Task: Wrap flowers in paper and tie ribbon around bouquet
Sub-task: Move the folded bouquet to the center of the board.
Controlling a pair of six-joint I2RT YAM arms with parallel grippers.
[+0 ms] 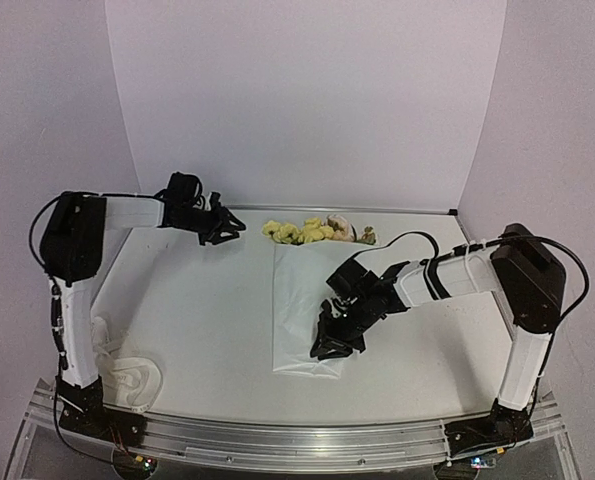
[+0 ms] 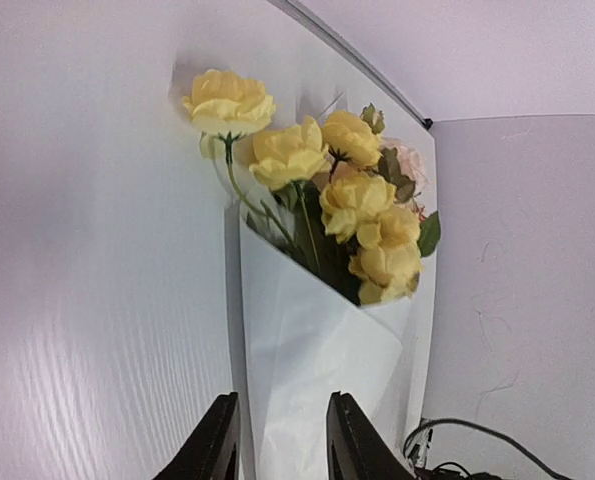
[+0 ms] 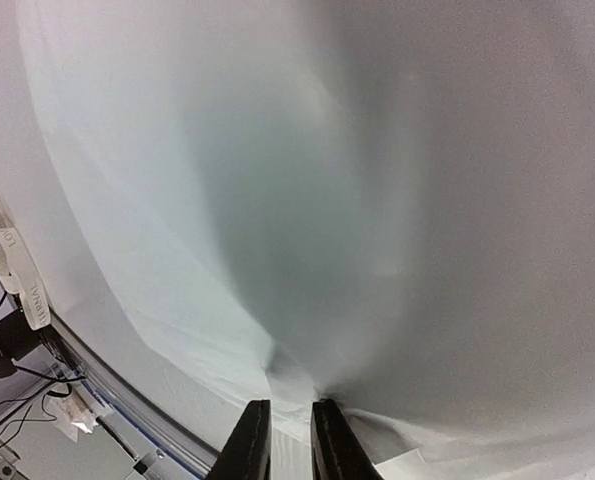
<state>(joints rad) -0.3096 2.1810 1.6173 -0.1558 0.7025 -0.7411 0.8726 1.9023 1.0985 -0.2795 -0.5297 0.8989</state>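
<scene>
**Site.** White desk (image 1: 197, 320) with both arms mounted at its near edge.

**Work piece.** The bouquet (image 1: 305, 285) lies flat at the centre of the desk. Its blooms point toward the back wall and its narrow end toward the arms. The flowers (image 2: 352, 215), yellow with one pale pink head, stick out of the open top of the paper (image 1: 299, 300). The paper is folded over the stems into a tapered sleeve.

**Left tool** (image 2: 282, 445). It hangs above the back left of the desk, well apart from the bouquet and aimed at the blooms. There is a clear gap between its fingers and nothing in it.

**Right tool** (image 3: 289, 440). It is low over the narrow end of the sleeve, with its fingers only a slit apart. The paper puckers to a point just ahead of the tips. Whether a fold is pinched there cannot be told.

**Ribbon** (image 1: 132, 380). It lies in a loose heap at the near left corner, beside the left arm's base, well apart from the bouquet and touching neither tool.

**Progress, as judged.** The wrapping looks done or nearly so. The fold at the narrow end may need securing. The tying has not begun: the ribbon has yet to be fetched, passed round the sleeve and knotted.

**Risk.** The thin paper may spring open once it is released.
</scene>
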